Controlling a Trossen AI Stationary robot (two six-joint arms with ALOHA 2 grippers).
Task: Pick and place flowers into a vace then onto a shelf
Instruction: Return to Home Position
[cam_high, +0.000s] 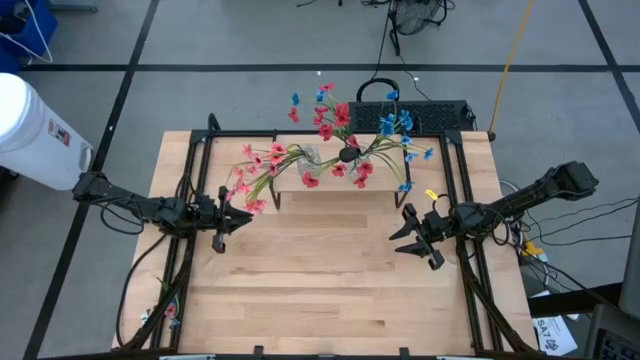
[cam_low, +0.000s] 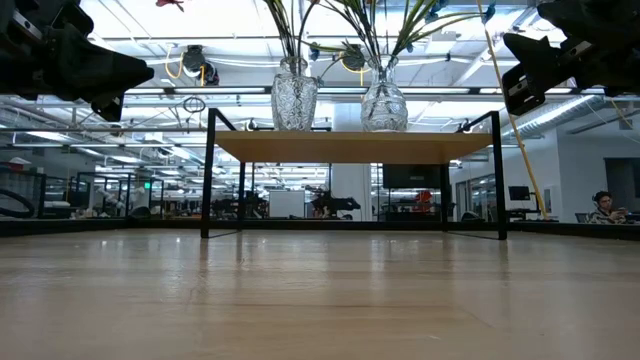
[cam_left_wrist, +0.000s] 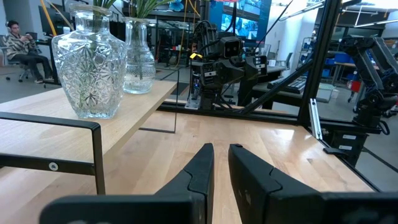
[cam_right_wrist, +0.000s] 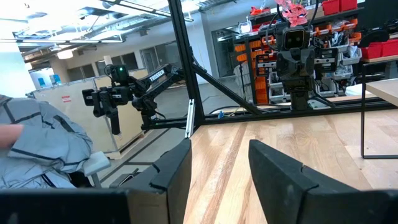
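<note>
Nearest, over the tabletop's (cam_high: 330, 290) left side, the left gripper (cam_left_wrist: 221, 149) holds nothing, its fingers only a thin slit apart. Over the right side the right gripper (cam_right_wrist: 221, 146) is partly open, also empty. Farther back, the shelf (cam_low: 350, 146) runs left to right along the far edge and carries two glass vases (cam_low: 294, 95). Three sprays stand in them, stems upright: the pink spray (cam_high: 250, 170) fans left, the red spray (cam_high: 335, 118) middle, the blue spray (cam_high: 395, 124) right.

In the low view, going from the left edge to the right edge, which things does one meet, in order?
left gripper → shelf's left leg → angular cut-glass vase → rounder vase → shelf's right leg → right gripper
</note>
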